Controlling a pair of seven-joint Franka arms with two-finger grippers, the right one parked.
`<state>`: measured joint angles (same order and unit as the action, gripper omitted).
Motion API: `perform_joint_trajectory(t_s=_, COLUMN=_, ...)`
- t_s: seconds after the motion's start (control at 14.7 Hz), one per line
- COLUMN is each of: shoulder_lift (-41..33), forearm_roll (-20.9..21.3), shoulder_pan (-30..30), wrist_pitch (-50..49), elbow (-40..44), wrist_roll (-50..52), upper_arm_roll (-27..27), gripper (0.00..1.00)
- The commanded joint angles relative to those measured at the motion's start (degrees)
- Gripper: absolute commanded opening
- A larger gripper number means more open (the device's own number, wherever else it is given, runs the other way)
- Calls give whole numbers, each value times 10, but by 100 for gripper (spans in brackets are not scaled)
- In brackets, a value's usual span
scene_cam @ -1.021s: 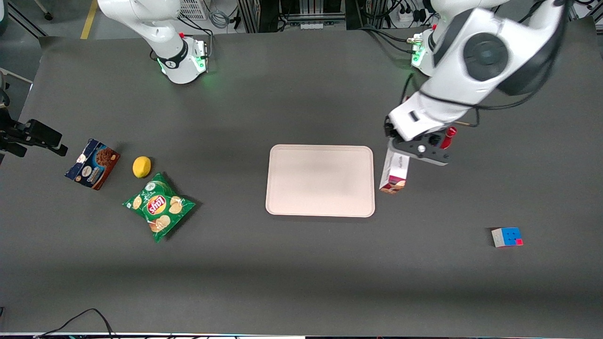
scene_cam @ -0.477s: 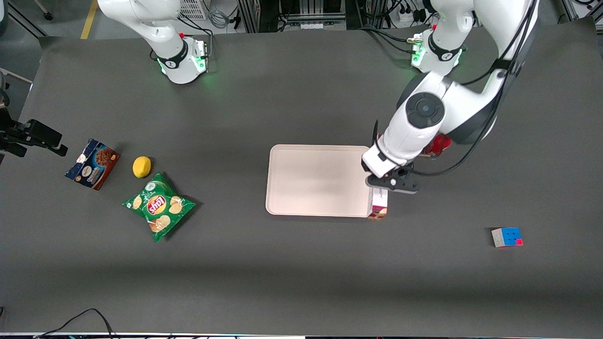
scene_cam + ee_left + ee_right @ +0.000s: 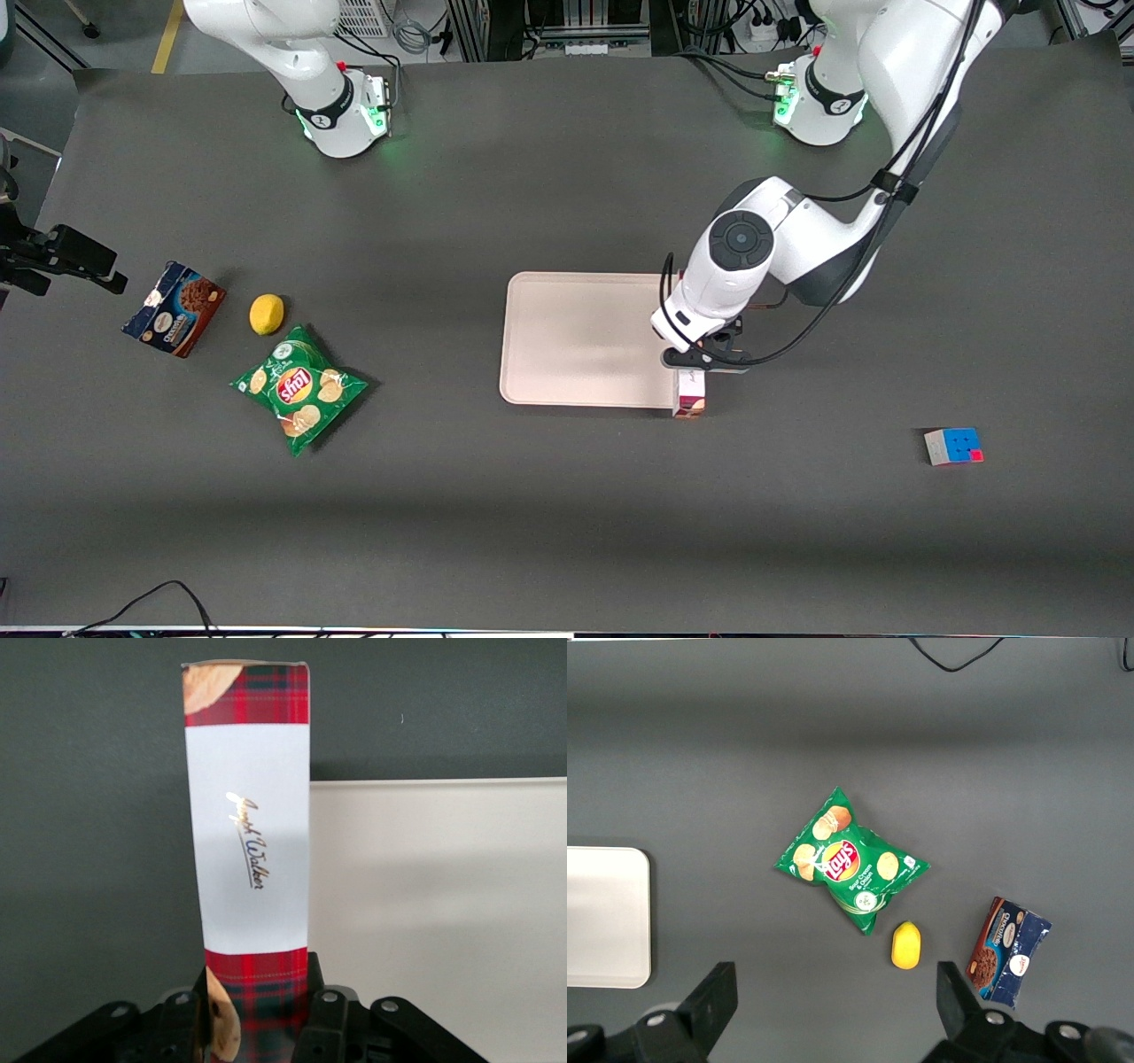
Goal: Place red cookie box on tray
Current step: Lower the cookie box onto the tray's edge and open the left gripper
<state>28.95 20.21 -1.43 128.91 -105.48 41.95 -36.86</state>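
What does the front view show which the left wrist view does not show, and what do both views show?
Only the front view: cube, lemon, chips bag, blue cookie box.

Only the left wrist view: the lettering on the red box's white label.

Both: the gripper shut on the red cookie box, held at the corner of the tray nearest the camera toward the working arm.

Left arm reaching from its base down over the table, elbow raised, wrist pointing steeply downward. The gripper hangs low at the wrist's end, its two dark fingers closed against the sides of the red cookie box, gripping it around the middle.
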Motion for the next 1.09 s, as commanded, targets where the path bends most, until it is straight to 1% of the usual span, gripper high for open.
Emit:
perform_joint_trajectory(t_s=0.0, shoulder_lift=26, forearm_roll=15, shoulder_pan=6, wrist_pitch=26, elbow=4, wrist_roll=47, upper_arm_roll=1, gripper=20)
perform_joint_trajectory(t_s=0.2, shoulder_lift=44, forearm_roll=18, shoulder_pan=6, wrist_pitch=38, elbow=4, wrist_roll=47, upper_arm_roll=3, gripper=20)
perform_joint_trajectory(t_s=0.34, shoulder_lift=52, forearm_roll=33, shoulder_pan=6, wrist_pitch=46, elbow=5, wrist_roll=48, upper_arm_roll=3, gripper=20)
perform_joint_trajectory(t_s=0.48, shoulder_lift=59, forearm_roll=35, shoulder_pan=6, wrist_pitch=46, elbow=5, wrist_roll=48, upper_arm_roll=4, gripper=21)
perform_joint_trajectory(t_s=0.61, shoulder_lift=59, forearm_roll=37, shoulder_pan=6, wrist_pitch=46, elbow=4, wrist_roll=47, upper_arm_roll=4, gripper=22)
perform_joint_trajectory(t_s=0.68, shoulder_lift=60, forearm_roll=38, shoulder_pan=6, wrist_pitch=46, elbow=4, wrist_roll=47, upper_arm_roll=5, gripper=25)
perform_joint_trajectory(t_s=0.75, shoulder_lift=62, forearm_roll=41, shoulder_pan=6, wrist_pitch=46, elbow=4, wrist_roll=47, upper_arm_roll=5, gripper=33)
perform_joint_trajectory(t_s=0.82, shoulder_lift=63, forearm_roll=42, shoulder_pan=6, wrist_pitch=46, elbow=4, wrist_roll=48, upper_arm_roll=5, gripper=55)
perform_joint_trajectory(t_s=0.89, shoulder_lift=63, forearm_roll=43, shoulder_pan=6, wrist_pitch=45, elbow=4, wrist_roll=47, upper_arm_roll=6, gripper=64)
perform_joint_trajectory(t_s=1.02, shoulder_lift=63, forearm_roll=43, shoulder_pan=6, wrist_pitch=44, elbow=4, wrist_roll=47, upper_arm_roll=6, gripper=97)
